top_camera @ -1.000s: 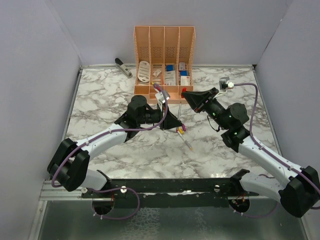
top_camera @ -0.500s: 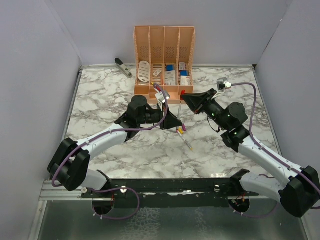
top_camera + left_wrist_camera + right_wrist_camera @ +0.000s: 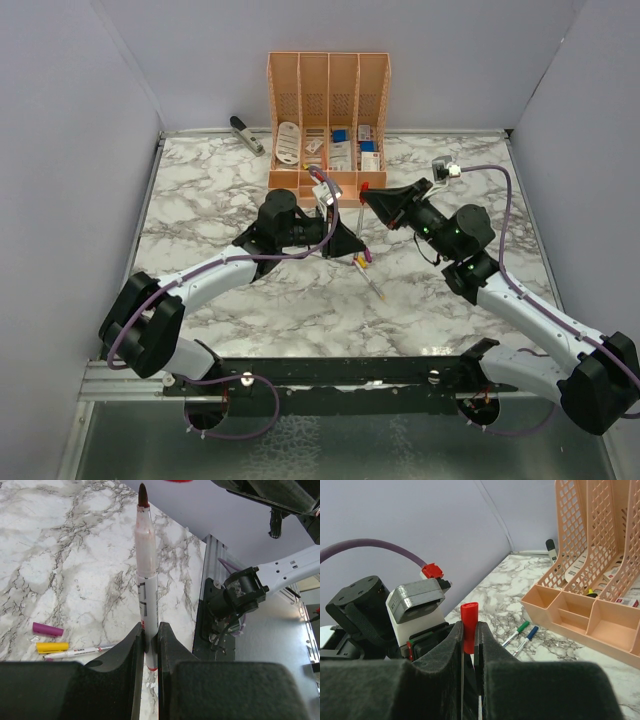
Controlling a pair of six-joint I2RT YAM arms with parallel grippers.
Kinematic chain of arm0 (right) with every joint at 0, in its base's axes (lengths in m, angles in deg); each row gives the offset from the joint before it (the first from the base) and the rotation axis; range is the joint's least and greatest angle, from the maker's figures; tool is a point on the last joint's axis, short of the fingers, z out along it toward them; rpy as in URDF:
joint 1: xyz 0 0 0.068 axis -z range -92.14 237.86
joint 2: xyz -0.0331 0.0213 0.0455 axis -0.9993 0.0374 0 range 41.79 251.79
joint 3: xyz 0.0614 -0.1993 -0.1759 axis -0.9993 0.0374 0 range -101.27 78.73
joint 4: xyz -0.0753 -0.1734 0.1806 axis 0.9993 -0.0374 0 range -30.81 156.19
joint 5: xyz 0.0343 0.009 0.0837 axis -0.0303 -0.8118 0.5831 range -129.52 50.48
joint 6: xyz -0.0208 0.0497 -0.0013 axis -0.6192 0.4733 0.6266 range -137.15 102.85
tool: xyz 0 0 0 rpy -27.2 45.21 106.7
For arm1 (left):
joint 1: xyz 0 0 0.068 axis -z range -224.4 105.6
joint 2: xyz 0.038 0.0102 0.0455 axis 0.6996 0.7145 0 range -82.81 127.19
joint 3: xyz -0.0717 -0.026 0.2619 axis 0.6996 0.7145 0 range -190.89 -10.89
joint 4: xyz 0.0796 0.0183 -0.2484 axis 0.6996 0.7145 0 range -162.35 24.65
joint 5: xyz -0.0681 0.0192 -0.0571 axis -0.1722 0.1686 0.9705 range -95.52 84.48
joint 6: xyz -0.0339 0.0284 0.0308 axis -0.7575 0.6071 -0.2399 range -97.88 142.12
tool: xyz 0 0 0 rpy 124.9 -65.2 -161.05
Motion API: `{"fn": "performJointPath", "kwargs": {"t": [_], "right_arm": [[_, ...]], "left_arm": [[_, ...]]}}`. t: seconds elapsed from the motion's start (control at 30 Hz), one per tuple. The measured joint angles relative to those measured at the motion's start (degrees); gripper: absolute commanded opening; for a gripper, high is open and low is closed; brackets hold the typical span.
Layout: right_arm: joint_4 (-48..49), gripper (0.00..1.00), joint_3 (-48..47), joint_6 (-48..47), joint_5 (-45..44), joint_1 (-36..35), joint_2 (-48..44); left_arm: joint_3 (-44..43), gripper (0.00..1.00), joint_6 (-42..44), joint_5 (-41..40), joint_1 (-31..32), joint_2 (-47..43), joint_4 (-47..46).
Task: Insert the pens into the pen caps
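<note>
My left gripper (image 3: pixel 148 630) is shut on a white pen (image 3: pixel 145 560) whose dark red tip points up and away from the jaws. In the top view this gripper (image 3: pixel 345 243) is at the table's middle. My right gripper (image 3: pixel 468 627) is shut on the red cap (image 3: pixel 469 625), which also shows in the top view (image 3: pixel 365 186) just beyond the pen's tip. A purple cap (image 3: pixel 48 629), a yellow cap (image 3: pixel 52 647) and a loose pen (image 3: pixel 80 652) lie on the marble. A green-capped pen (image 3: pixel 516 633) and a blue-capped pen (image 3: pixel 524 640) lie in front of the organizer.
The peach organizer (image 3: pixel 328 100) stands at the back centre, with its tray (image 3: pixel 590 615) close to my right gripper. A grey-black marker (image 3: pixel 246 134) lies at the back left. Grey walls close in the table on three sides.
My right gripper has shifted slightly left with the red cap, closer to the pen's tip. My left arm has barely moved with the pen.
</note>
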Motion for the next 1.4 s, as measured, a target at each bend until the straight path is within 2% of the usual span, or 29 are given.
{"fn": "performJointPath", "kwargs": {"t": [0.8, 1.4], "right_arm": [[-0.52, 0.01, 0.33, -4.07, 0.04, 0.0, 0.04], [-0.52, 0.01, 0.33, -3.48, 0.28, 0.0, 0.31]], "left_arm": [[1.05, 0.0, -0.02, 0.0, 0.02, -1.03, 0.02], [1.05, 0.0, -0.02, 0.0, 0.02, -1.16, 0.0]]}}
